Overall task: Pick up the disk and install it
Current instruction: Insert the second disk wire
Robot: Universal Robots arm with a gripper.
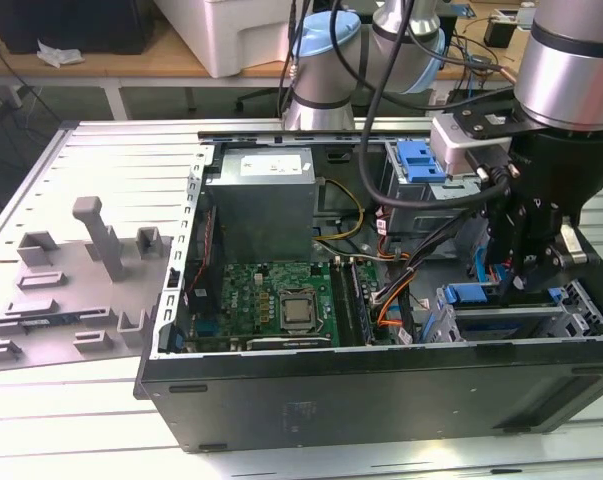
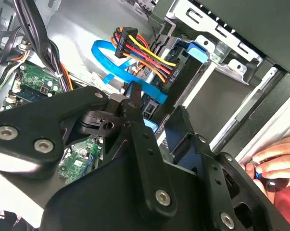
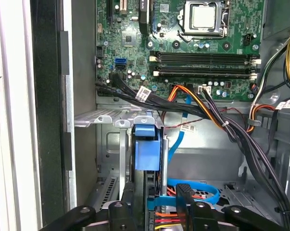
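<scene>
The disk [image 1: 471, 294] stands on edge in the metal drive bay [image 1: 526, 318] at the near corner of the open computer case, on the exterior view's right. Its blue carrier tab [image 3: 147, 149] points toward the motherboard. My gripper [image 1: 509, 285] reaches down onto it from above. In both wrist views the two black fingers [image 3: 185, 192] straddle the blue-framed end of the disk [image 2: 152, 126], but the gripper [image 3: 157, 198] is still part open, not shut on it. The drive's label is hidden.
Bundled power and data cables [image 3: 221, 125] cross close beside the bay. A grey power supply box [image 1: 259, 205] and a smaller blue bracket [image 1: 418, 160] sit at the case's back. Grey fixtures [image 1: 91, 250] stand on the table's left. A person's hand [image 2: 274, 163] rests outside the case wall.
</scene>
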